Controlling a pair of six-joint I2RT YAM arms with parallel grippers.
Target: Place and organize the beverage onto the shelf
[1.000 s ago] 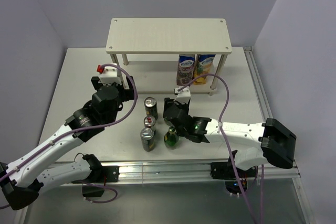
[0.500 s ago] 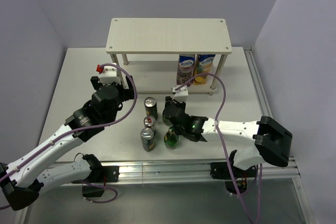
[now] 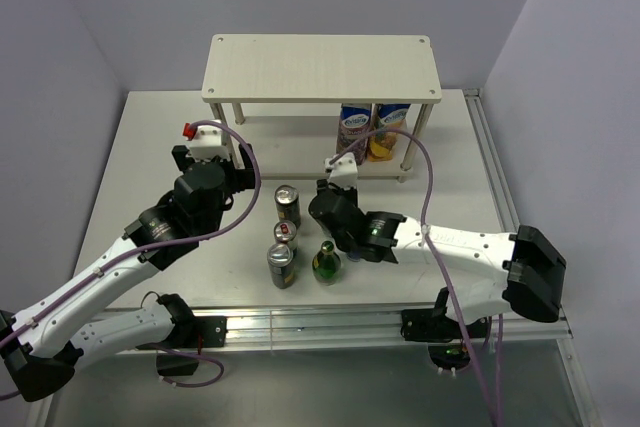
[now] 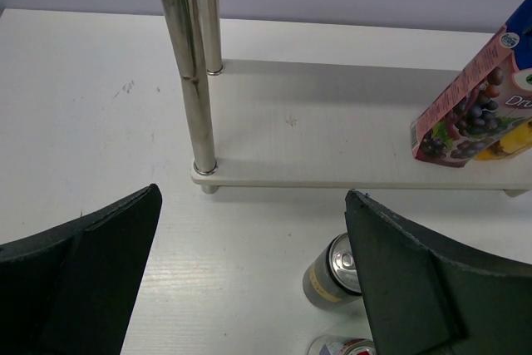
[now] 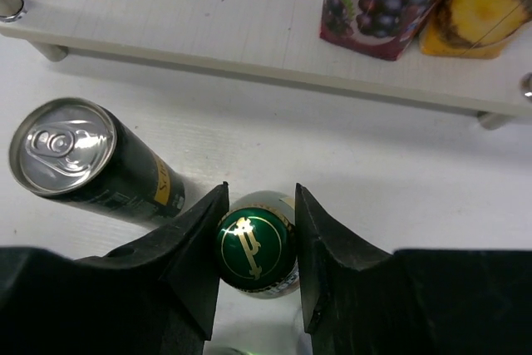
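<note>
My right gripper (image 5: pixel 256 243) is shut on the dark-green, gold-printed cap of a green glass bottle (image 5: pixel 253 247). It is being lifted off the table in front of the shelf's (image 3: pixel 322 67) lower board (image 5: pixel 249 47). In the top view the right gripper (image 3: pixel 336 209) hides this bottle. A second green bottle (image 3: pixel 326 262) stands just in front of it. A dark can (image 3: pixel 287 205) (image 5: pixel 91 164), a blue-red can (image 3: pixel 284 235) and a silver can (image 3: pixel 281 265) stand in a column to its left. My left gripper (image 3: pixel 213 162) (image 4: pixel 249 272) is open and empty near the shelf's left legs.
Two juice cartons, purple (image 3: pixel 353 132) and yellow (image 3: pixel 388 132), stand on the right of the lower board. Thin metal legs (image 4: pixel 195 81) hold the shelf's left end. The left wrist view also shows the dark can (image 4: pixel 332 272). Purple cables loop over both arms.
My right gripper has shifted slightly away from the near edge toward the shelf, and its arm has swung. The free bottle, the cans and the left arm have not moved.
</note>
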